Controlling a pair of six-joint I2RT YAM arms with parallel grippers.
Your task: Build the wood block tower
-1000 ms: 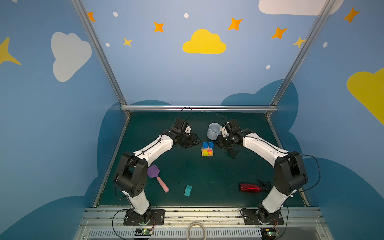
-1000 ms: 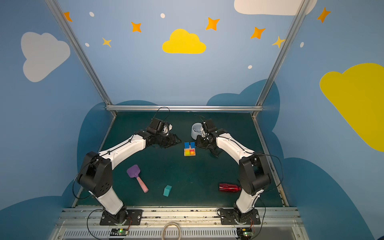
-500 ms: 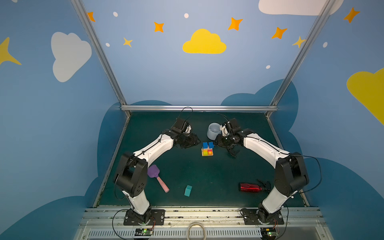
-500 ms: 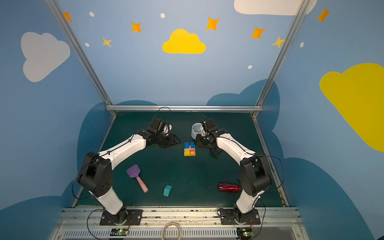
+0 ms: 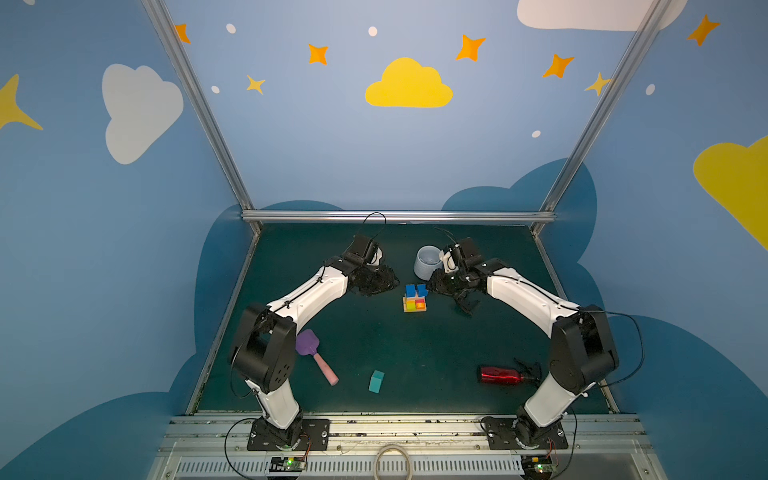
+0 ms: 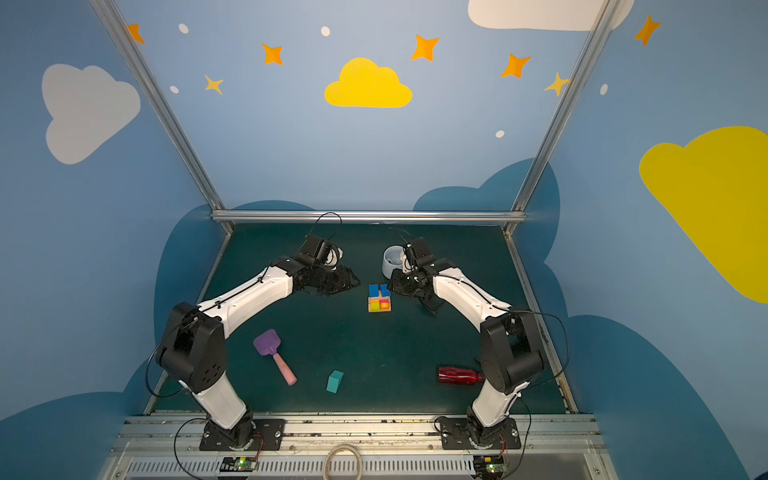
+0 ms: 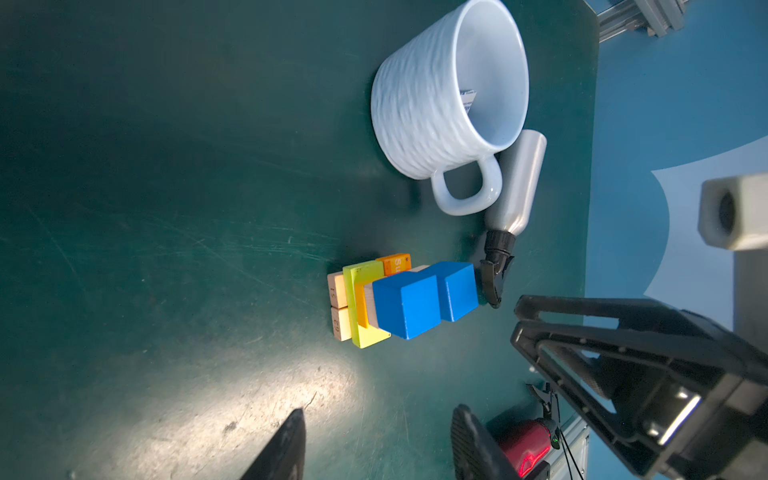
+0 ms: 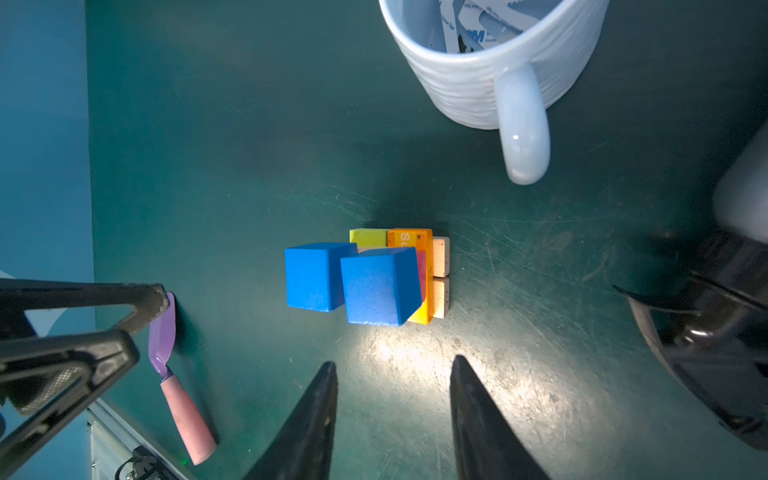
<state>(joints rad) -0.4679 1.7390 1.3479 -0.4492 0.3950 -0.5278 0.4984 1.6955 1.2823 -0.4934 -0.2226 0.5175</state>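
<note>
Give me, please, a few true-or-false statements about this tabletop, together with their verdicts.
1. Two blue wooden cubes sit at the top of the wood block tower. True.
2. The teal wooden block rests on the tower. False: it lies alone on the dark green mat, nearer the arm bases.
3. The white ribbed mug lies tipped on its side. False: it stands upright behind the tower.
4. The red metallic bottle lies on its side. True.

Glossy ribbed ceramic mug (image 8: 478, 62), scuffed matt mat (image 8: 208, 166)
</note>
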